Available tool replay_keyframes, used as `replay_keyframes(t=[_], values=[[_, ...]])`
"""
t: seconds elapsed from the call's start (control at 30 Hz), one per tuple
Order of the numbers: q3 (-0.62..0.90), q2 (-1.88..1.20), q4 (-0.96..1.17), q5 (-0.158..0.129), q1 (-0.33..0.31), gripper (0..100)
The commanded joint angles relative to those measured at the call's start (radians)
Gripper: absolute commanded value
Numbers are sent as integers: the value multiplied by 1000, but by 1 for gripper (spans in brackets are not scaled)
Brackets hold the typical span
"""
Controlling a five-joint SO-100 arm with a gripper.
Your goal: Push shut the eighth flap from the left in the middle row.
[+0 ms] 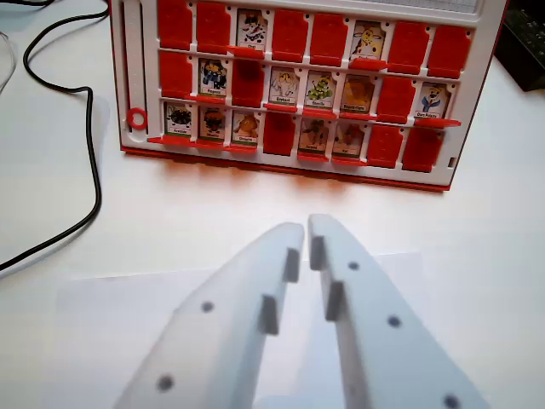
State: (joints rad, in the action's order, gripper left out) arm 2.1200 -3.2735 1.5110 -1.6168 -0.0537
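Note:
A red flip-card game board [289, 166] stands on the white table at the top of the wrist view, with three rows of flaps. In the middle row, the eighth flap from the left [433, 100] shows its picture card, at the row's right end. The seventh flap [396, 95] beside it shows only red. My white gripper [306, 232] fills the lower centre, well short of the board and to the wrist view's left of that flap. Its fingertips [289, 239] are nearly touching, with nothing between them.
A black cable [92, 128] loops over the table on the wrist view's left. A dark object [526, 43] sits at the top right corner beside the board. A white paper sheet [102, 315] lies under the gripper.

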Motion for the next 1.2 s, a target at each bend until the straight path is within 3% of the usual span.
replay_keyframes(t=[0.0, 0.6, 0.8, 1.03, 1.17], values=[[-35, 2, -9, 0, -2, 0], [34, 2, -92, -2, -20, 0], [91, 34, -143, -37, -103, 0], [74, 265, -295, -37, -212, 0], [106, 396, -422, -75, -314, 0]])
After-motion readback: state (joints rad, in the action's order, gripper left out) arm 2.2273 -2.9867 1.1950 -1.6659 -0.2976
